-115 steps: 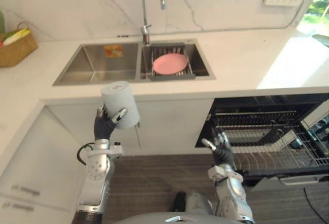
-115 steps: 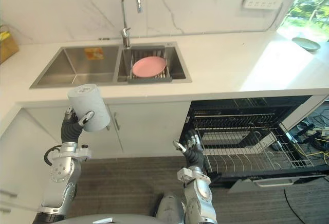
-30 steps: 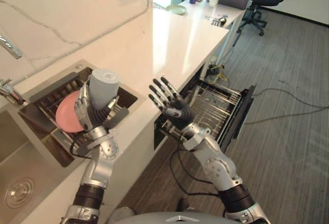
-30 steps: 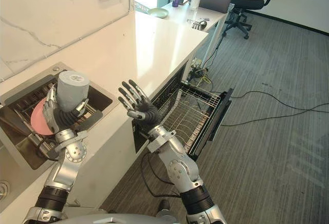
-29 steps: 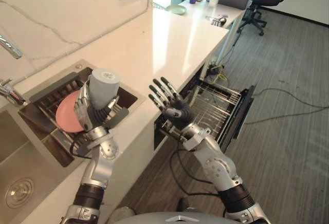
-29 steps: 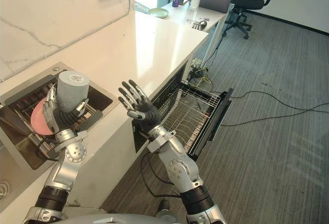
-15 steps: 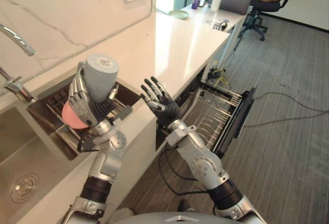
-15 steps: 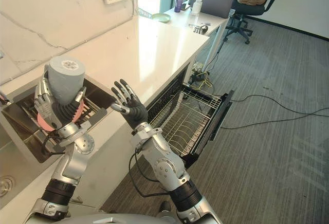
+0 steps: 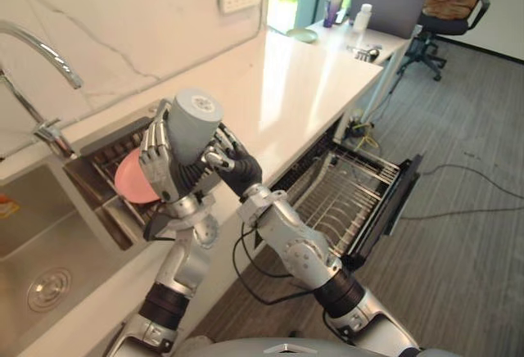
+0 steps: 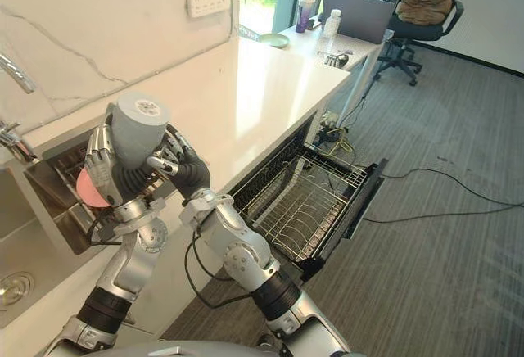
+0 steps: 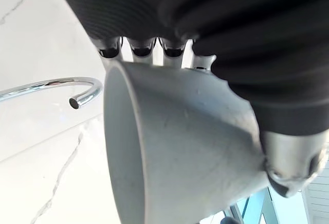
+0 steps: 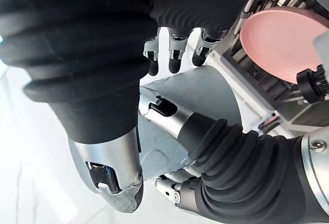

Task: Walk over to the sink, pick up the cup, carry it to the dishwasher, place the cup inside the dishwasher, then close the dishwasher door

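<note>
— Left hand (image 9: pixel 164 169), status?
— Clamped round grey cup (image 9: pixel 194 128), base up, held above counter (image 9: pixel 311 87) edge beside sink (image 9: pixel 29 218).
— Right hand (image 9: pixel 237 169)?
— Touching the cup's side; whether it grips, cannot tell.

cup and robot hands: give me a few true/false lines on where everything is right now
1. The cup is gripped by the left robot hand. True.
2. The cup sits inside the dishwasher. False: it is held up in the air beside the sink.
3. A pink plate lies in the sink. True.
4. The dishwasher is closed. False: it stands open with its wire rack pulled out.
5. The right robot hand hangs low by the dishwasher. False: it is raised up against the cup, next to the left robot hand.
</note>
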